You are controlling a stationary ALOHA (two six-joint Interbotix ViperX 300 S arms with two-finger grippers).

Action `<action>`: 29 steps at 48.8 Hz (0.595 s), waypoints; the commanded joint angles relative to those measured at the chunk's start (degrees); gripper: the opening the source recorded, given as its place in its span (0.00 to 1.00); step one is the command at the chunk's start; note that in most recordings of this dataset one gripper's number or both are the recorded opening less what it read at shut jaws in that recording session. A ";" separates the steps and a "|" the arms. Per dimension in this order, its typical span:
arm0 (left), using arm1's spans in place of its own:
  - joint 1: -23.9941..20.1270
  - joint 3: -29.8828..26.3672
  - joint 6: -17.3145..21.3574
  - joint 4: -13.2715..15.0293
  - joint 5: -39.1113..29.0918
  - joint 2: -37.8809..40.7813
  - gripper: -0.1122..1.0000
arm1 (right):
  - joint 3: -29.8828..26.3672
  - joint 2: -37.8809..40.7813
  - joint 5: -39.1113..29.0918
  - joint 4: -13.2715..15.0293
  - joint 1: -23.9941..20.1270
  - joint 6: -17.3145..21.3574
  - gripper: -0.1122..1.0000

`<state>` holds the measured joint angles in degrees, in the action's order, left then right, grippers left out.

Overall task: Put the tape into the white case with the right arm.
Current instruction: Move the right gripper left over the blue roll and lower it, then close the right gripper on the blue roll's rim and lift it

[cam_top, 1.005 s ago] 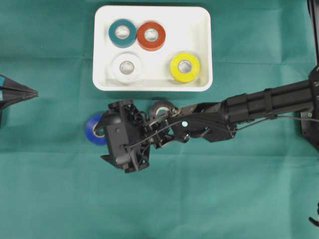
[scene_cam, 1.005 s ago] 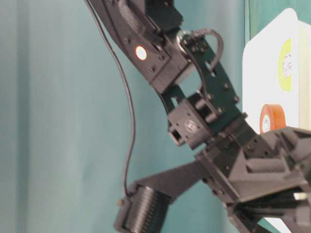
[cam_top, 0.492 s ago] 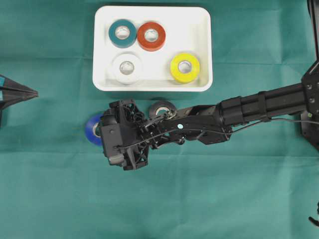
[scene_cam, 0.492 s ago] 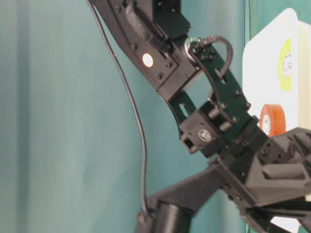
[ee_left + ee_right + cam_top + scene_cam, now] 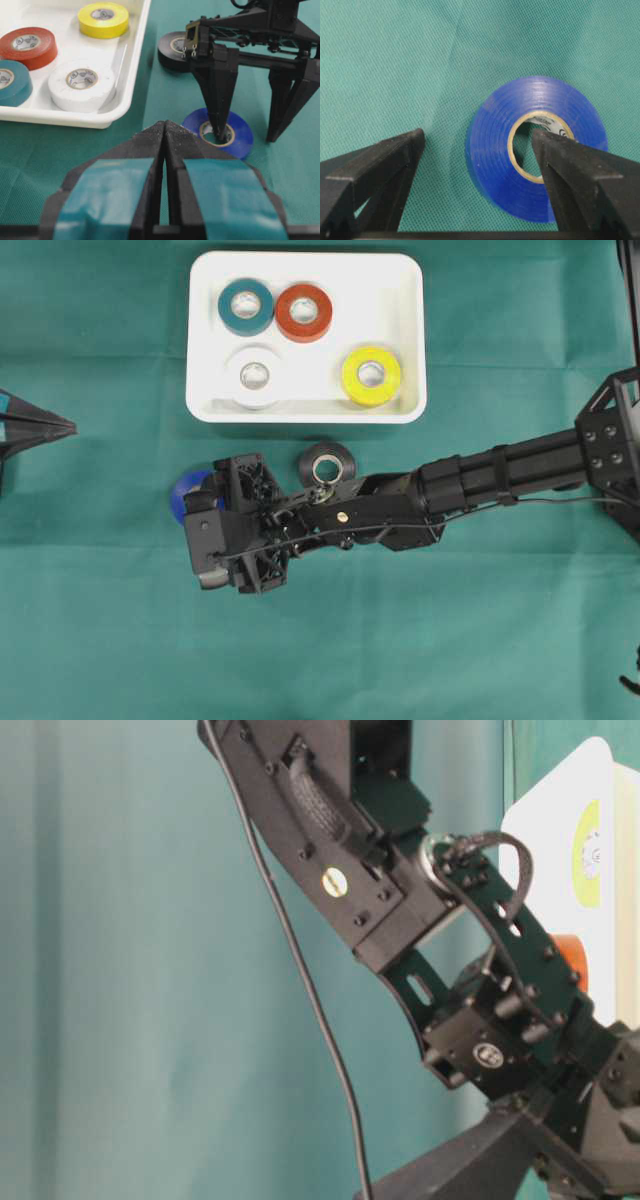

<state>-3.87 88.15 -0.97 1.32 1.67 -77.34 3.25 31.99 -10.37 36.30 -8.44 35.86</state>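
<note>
Fingers (image 5: 555,150) (right arm's) straddle blue tape (image 5: 495,150) — spread.

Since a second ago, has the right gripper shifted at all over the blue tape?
Yes. In the overhead view the right gripper has slid toward the bottom-left, away from the white case, uncovering the black tape. Its jaws now straddle one wall of the blue tape.

A robotics lab bench: a desk (image 5: 100,620) draped wholly in green cloth, two black robot arms reaching in from 3 and 9 o'clock, and a white case (image 5: 405,330) of sorted coloured tape rolls at 12 o'clock.
</note>
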 commanded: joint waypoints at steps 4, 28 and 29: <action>-0.18 -0.70 0.00 0.09 0.26 0.35 0.10 | -1.76 -1.14 -0.44 -0.44 0.18 0.53 0.52; -0.18 -0.79 0.00 0.09 0.26 0.35 0.10 | -2.64 -1.67 -2.37 -1.32 1.49 5.80 0.11; -0.18 -0.79 0.00 0.09 0.26 0.35 0.10 | -2.64 -1.76 -2.37 -1.32 1.41 5.80 0.11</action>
<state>-3.87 88.15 -0.97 1.32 1.67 -77.34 2.02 32.08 -13.18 34.80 -6.94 41.66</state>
